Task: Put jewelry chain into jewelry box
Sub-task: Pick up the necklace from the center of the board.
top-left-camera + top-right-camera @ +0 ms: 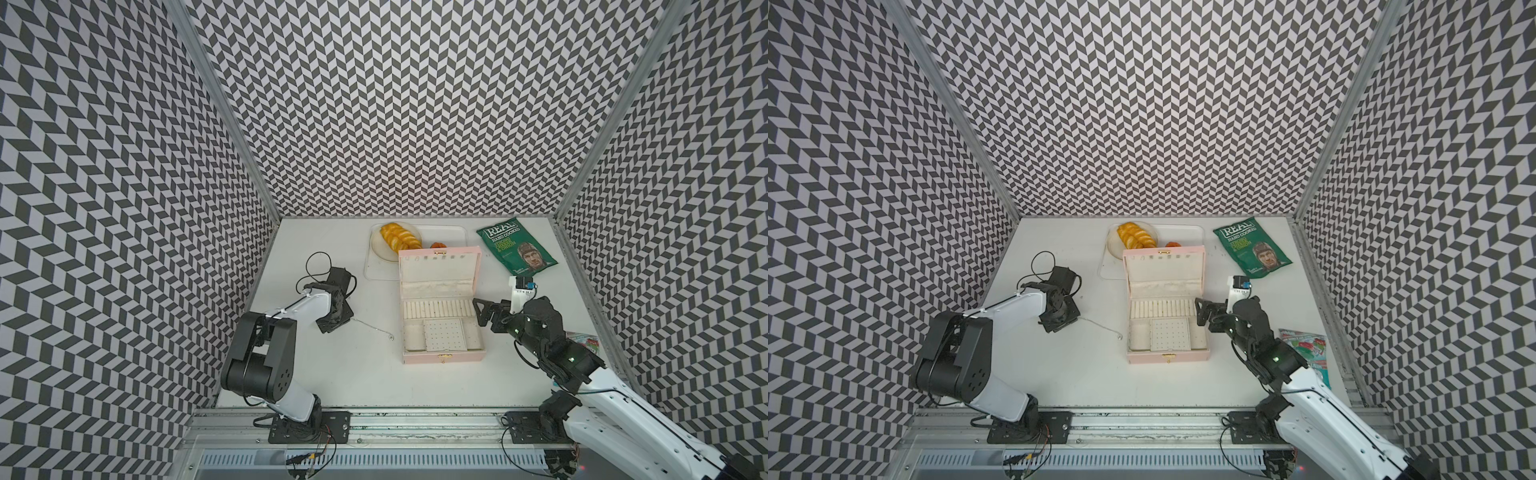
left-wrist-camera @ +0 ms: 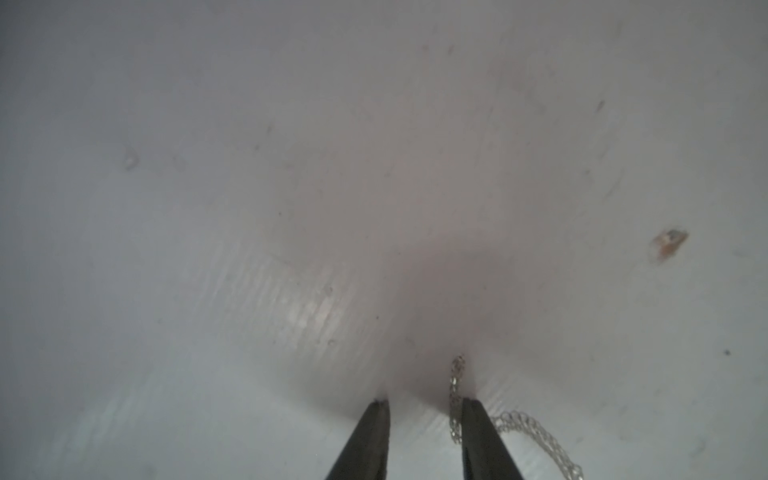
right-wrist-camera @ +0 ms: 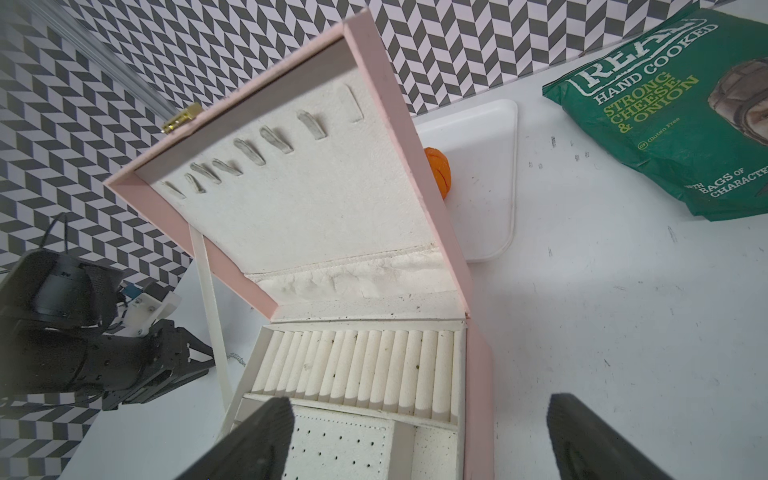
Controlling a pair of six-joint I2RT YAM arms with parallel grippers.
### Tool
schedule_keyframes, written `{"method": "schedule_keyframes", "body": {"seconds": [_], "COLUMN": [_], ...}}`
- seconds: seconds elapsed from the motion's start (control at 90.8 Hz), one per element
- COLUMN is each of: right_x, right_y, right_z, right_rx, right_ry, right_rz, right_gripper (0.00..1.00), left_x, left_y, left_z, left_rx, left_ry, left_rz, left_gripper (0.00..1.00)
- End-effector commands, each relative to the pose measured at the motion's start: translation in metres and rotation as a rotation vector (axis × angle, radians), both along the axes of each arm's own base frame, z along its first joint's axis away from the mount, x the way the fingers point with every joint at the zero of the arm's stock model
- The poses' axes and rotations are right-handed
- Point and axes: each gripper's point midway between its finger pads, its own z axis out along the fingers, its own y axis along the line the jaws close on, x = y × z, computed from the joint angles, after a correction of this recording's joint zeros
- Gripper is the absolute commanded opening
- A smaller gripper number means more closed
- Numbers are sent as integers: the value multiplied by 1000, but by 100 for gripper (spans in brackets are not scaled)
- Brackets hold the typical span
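Note:
The jewelry box (image 1: 442, 357) (image 1: 1169, 356) (image 3: 478, 374) is pale pink and stands open mid-table, lid upright, its cream inside showing ring rolls and a perforated panel. The thin silver jewelry chain (image 1: 374, 327) (image 1: 1100, 326) lies on the white table left of the box. My left gripper (image 1: 337, 323) (image 1: 1059, 324) (image 2: 424, 405) points down at the chain's left end, tips on the table and jaws apart. In the left wrist view the jewelry chain (image 2: 456, 395) runs along the inner face of one finger and loops outside it. My right gripper (image 1: 486, 318) (image 1: 1207, 318) (image 3: 419, 419) is open wide, held in the air to the right of the box.
Behind the box a white tray (image 1: 374, 270) carries a plate with a braided bread loaf and a small orange fruit (image 3: 440, 170). A green crisps bag (image 1: 515, 249) lies at the back right. A colourful packet (image 1: 1304, 345) rests by the right wall.

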Motion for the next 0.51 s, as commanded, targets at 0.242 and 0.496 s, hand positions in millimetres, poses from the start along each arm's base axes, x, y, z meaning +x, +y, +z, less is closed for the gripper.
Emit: {"method": "schedule_keyframes", "body": {"seconds": [0.242, 0.496], "right_x": [1, 1], "right_y": [2, 0], "right_z": [9, 10], "right_rx": [39, 39], "right_ry": [-36, -36], "right_rz": [1, -8], "right_gripper": [100, 100], "left_x": [-10, -12], "left_y": [-6, -2], "left_z": [-14, -18], "left_rx": [-22, -7], "left_ry": [60, 58], "left_rz": [-6, 1], "left_gripper": [25, 0]}}
